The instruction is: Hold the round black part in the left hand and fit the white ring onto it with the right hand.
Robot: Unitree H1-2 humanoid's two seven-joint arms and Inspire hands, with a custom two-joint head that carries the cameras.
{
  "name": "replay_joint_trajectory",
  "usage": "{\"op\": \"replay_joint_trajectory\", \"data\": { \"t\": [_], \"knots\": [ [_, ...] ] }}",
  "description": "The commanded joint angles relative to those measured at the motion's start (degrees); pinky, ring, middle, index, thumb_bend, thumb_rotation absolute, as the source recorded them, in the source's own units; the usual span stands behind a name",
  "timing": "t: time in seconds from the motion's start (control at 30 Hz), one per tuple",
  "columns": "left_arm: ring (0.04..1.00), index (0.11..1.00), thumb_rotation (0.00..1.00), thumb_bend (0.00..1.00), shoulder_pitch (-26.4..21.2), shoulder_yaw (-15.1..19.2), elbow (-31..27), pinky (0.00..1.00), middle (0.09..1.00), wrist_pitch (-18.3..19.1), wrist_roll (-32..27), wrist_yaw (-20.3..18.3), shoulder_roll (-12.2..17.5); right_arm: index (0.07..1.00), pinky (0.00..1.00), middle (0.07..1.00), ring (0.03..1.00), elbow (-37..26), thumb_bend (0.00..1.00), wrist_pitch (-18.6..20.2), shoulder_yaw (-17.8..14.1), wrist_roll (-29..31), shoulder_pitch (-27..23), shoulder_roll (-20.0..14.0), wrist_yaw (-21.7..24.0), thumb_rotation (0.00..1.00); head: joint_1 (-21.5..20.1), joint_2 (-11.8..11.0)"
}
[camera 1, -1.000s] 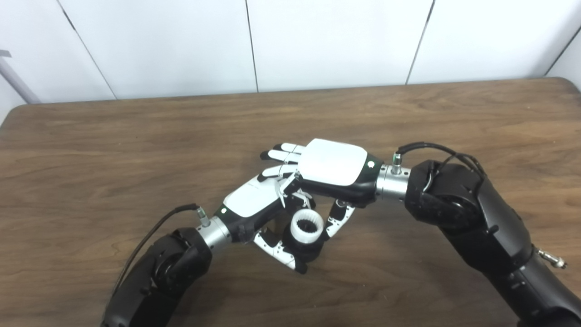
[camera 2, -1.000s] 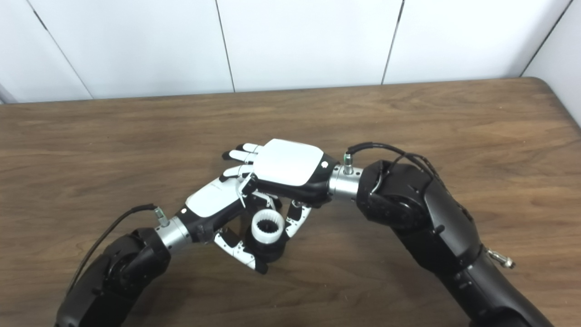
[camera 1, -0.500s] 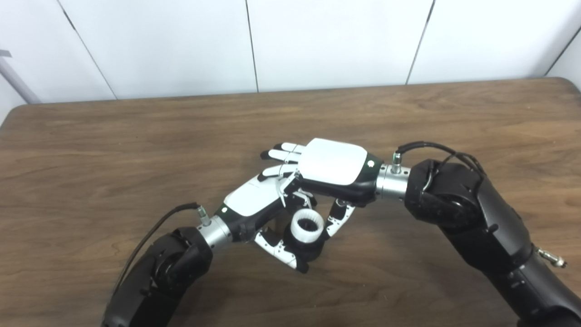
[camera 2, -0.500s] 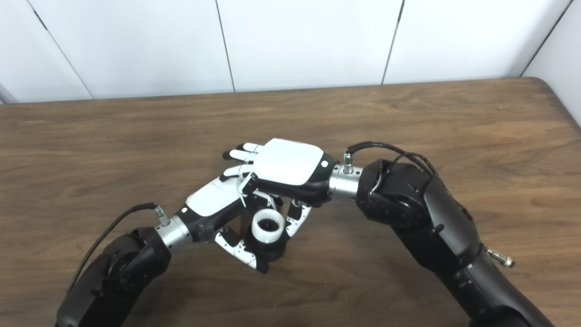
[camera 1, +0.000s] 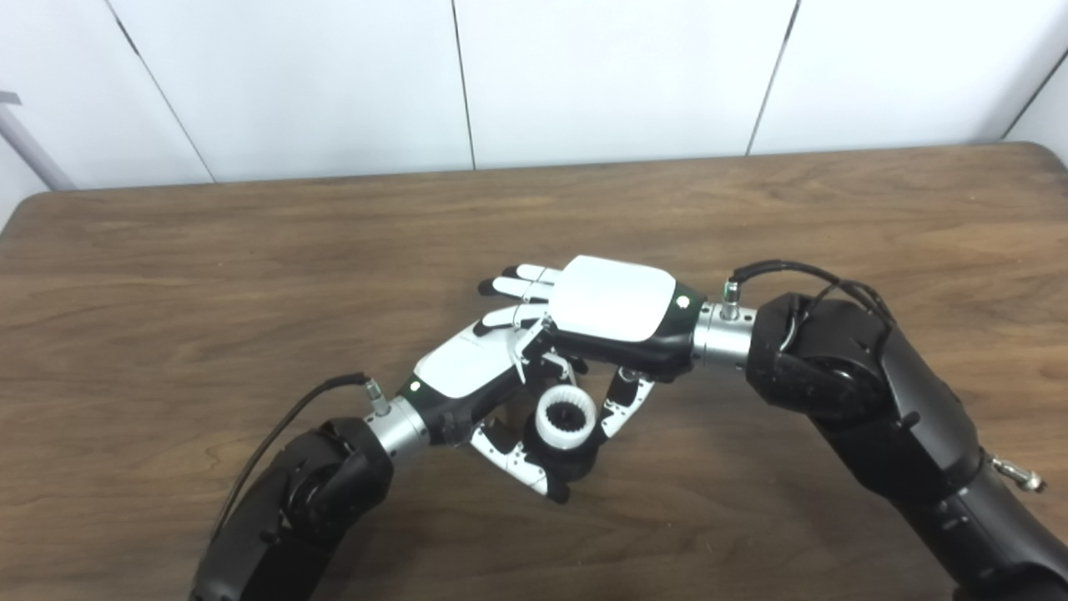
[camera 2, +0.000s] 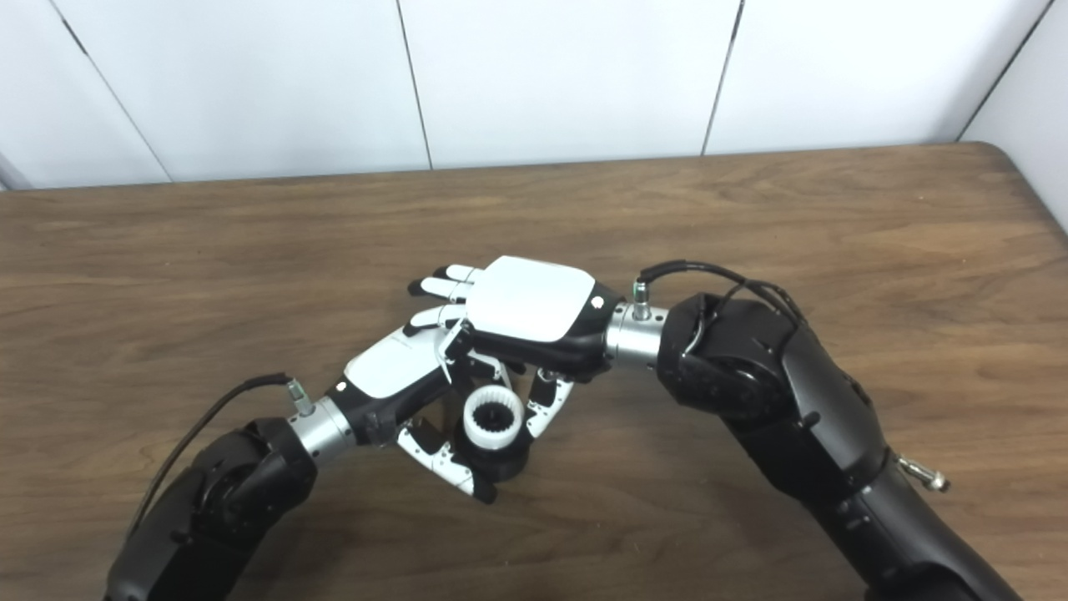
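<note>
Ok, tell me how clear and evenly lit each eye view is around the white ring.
Left eye view: soft, even light, no glare; the white ring shows its inner teeth clearly, though the black part under it blends with the dark fingers of the left hand. Right eye view: equally sharp, with faint shadows on the table under the right hand.

Even, bright light is falling from overhead, washing the wall panels nearly pure white. The tabletop is showing its wood grain clearly, with soft shadows pooling under both arms. The white back shell of the right hand is looking bright but evenly lit, its rounded edges staying clear. Both views are looking slightly soft, edges mildly fuzzy, with no obvious bending at the borders.
</note>
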Motion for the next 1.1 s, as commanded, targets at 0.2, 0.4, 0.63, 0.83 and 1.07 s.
{"op": "replay_joint_trajectory", "data": {
  "t": [0.2,0.4,0.63,0.83,1.07],
  "knots": [
    [0.956,0.482,0.06,0.52,-1.72,0.84,-1.07,1.0,0.772,-0.14,-0.39,1.94,-0.78,0.48,1.0,0.86,1.0,-1.56,0.53,0.15,0.1,2.52,-1.0,-0.7,0.42,0.14,0.01,0.02],
    [0.956,0.482,0.06,0.52,-1.89,0.81,-1.27,1.0,0.772,-0.17,-0.31,1.65,-0.78,0.484,1.0,0.871,1.0,-1.92,0.53,0.62,0.35,2.29,-1.09,-1.16,0.93,0.15,-0.11,0.03],
    [0.951,0.481,0.06,0.52,-1.81,0.79,-1.26,1.0,0.774,-0.67,-0.24,1.96,-0.75,0.489,1.0,0.914,1.0,-2.45,0.52,1.58,0.16,2.87,-1.52,-1.91,2.52,0.15,-0.03,0.04],
    [0.95,0.482,0.06,0.52,-2.01,0.75,-1.7,1.0,0.77,-0.42,0.09,1.59,-0.59,0.491,1.0,0.921,1.0,-2.4,0.52,1.39,-0.04,3.16,-1.71,-2.1,2.71,0.16,0.05,0.38],
    [0.948,0.481,0.06,0.52,-1.77,0.93,-2.16,1.0,0.773,-0.13,0.59,2.01,-0.99,0.56,1.0,0.933,1.0,-2.6,0.81,1.45,-0.02,3.21,-1.94,-2.36,3.32,0.22,0.01,0.1]
  ]
}}
